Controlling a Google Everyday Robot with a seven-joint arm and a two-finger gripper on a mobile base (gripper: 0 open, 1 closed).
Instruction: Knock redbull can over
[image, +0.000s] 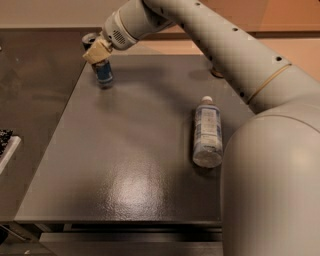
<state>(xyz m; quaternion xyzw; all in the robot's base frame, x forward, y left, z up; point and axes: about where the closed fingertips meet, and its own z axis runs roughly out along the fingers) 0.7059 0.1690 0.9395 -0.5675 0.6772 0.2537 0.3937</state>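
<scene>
The redbull can (104, 75), blue and silver, stands at the far left corner of the dark grey table (135, 150) and leans slightly. My gripper (96, 50), with tan pads, is right at the can's top and covers it, pressing from the upper right. The arm reaches in from the right across the back of the table.
A clear plastic water bottle (206, 131) with a white cap lies on its side at the right of the table. A small brownish object (216, 73) peeks out behind the arm at the back right. A white tray edge (6, 148) shows at far left, off the table.
</scene>
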